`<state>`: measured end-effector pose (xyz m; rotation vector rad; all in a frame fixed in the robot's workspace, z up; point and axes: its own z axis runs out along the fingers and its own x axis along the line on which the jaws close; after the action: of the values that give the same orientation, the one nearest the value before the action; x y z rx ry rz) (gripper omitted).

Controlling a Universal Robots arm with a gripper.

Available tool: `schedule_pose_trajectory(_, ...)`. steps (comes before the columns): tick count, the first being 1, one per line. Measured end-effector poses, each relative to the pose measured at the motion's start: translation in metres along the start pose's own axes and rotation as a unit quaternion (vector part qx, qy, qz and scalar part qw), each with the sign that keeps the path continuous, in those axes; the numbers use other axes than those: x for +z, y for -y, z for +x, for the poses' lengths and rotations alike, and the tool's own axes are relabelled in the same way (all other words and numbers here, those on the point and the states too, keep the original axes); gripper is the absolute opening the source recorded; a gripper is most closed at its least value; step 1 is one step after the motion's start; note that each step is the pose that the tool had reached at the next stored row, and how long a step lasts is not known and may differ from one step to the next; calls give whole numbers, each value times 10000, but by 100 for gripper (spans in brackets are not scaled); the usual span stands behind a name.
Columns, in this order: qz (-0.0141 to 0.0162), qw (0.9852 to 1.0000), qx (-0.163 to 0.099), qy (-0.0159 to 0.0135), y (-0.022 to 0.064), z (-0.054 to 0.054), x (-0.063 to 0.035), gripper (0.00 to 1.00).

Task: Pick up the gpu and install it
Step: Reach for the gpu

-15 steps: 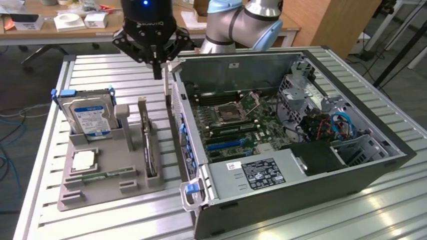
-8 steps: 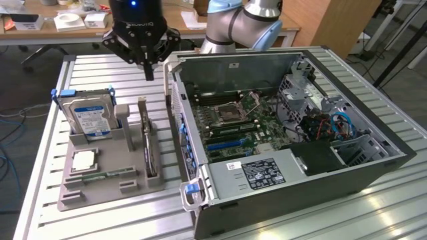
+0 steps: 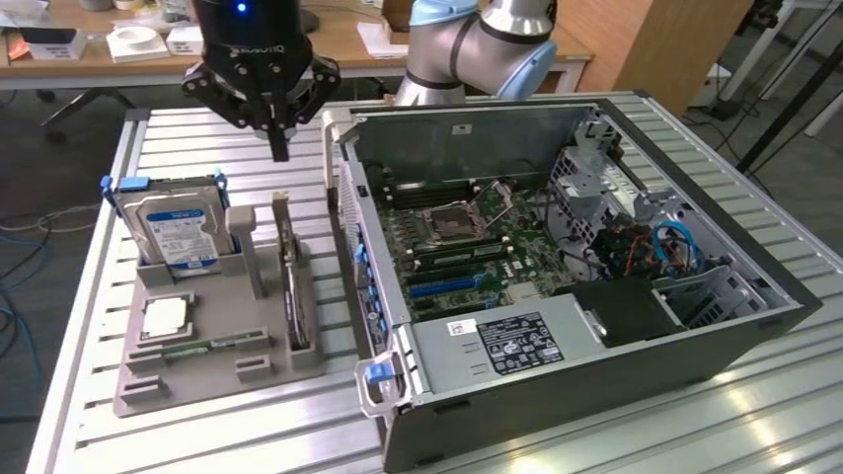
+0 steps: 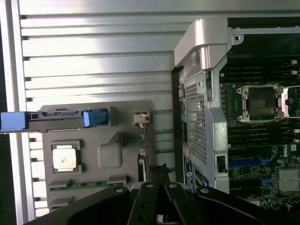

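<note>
- gripper: fingers shut tight together, nothing betw them; tips point down
- pos in ext view: gripper hangs above far end of holder, clear of everything; nearest thing below is gpu's far end, not touching
- gpu: thin dark card standing on its long edge in a slot of the holder, on the holder's side nearest the case; pale bracket at far end; not lifted, not in case
- wrist view: gpu seen edge-on as a thin line; closed fingertips only appear by its near end; they're well above it, not touching
- holder: grey tray flat on slatted metal table, at ext view's left of case, just beside it
- hdd: upright in holder's far corner, blue label facing cam, blue tabs on top
- cpu: flat in a recess, near hdd
- ram stick: green, standing on its long edge along holder's near part
- case: side open, lying on table; board exposed w/ empty cpu socket, blue slot visible
- arm: pale blue/grey, behind case
</note>
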<state>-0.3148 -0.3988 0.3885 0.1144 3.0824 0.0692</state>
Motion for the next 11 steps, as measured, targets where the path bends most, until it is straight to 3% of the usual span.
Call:
schedule_pose_trajectory(6,1,10000,-1,0,6,42,0,10)
schedule_pose_trajectory(11,0,10000,0,0,59,43,-2,10)
